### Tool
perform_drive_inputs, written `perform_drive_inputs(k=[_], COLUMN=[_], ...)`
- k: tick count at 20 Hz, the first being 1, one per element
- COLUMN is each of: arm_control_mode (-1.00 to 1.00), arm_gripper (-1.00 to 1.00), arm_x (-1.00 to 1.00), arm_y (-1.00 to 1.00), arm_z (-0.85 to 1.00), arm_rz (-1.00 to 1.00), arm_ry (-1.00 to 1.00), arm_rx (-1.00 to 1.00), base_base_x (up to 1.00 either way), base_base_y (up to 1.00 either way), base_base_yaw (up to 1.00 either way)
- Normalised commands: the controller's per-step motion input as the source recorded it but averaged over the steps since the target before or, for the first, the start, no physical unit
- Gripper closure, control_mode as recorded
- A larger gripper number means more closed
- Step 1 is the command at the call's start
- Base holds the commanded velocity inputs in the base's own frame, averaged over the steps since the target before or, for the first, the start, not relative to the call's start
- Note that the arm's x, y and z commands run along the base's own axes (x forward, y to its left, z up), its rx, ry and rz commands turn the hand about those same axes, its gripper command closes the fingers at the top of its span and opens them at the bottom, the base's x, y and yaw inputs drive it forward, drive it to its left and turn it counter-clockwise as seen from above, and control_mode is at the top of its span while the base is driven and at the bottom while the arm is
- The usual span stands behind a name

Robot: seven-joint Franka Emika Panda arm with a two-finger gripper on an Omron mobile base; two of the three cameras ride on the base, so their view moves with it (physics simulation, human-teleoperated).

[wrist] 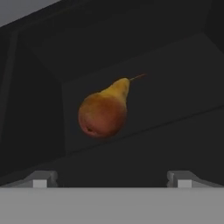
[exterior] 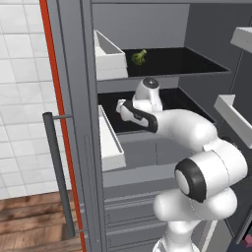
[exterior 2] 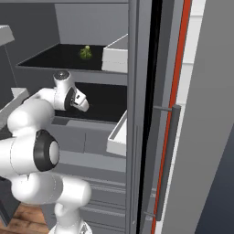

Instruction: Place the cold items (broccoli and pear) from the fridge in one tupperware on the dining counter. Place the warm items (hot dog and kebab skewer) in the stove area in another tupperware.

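Reaching into the fridge's middle shelf [exterior: 194, 106], your gripper [wrist: 112, 178] stands wide and empty before the pear [wrist: 104, 111]. Expect a light, firm, smooth fruit that bruises; close across its round belly, not the tapered neck.

Even, flat rendered light is washing over both base views — the white arm [exterior: 197, 147] is showing soft grey shading underneath, no hard shadows. The hand view is running very dim and murky; the pear [wrist: 105, 111] is glowing warm against near-black fridge walls [wrist: 35, 109], edges looking slightly soft — no glare anywhere.
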Motion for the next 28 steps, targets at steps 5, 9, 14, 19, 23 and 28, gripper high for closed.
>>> perform_drive_inputs(k=[5, 9, 14, 19, 23, 28], arm_control_mode=[-1.00, -1.00, -1.00, -1.00, -1.00, -1.00], arm_gripper=[-1.00, -1.00, -1.00, -1.00, -1.00, -1.00], arm_x=[0.29, 0.31, 0.25, 0.28, 0.21, 0.08], arm_y=[0.11, 0.09, 0.01, 0.00, 0.00, 0.00], arm_z=[-0.11, -0.14, -0.21, -0.11, -0.11, -0.17], arm_rz=[0.00, 0.00, 0.00, 0.00, 0.00, 0.00], arm_ry=[0.00, 0.00, 0.00, 0.00, 0.00, 0.00], arm_rx=[0.01, 0.00, 0.00, 0.02, 0.03, 0.03], base_base_x=[0.00, 0.00, 0.00, 0.00, 0.00, 0.00], base_base_y=[0.00, 0.00, 0.00, 0.00, 0.00, 0.00], base_base_yaw=[0.00, 0.00, 0.00, 0.00, 0.00, 0.00])
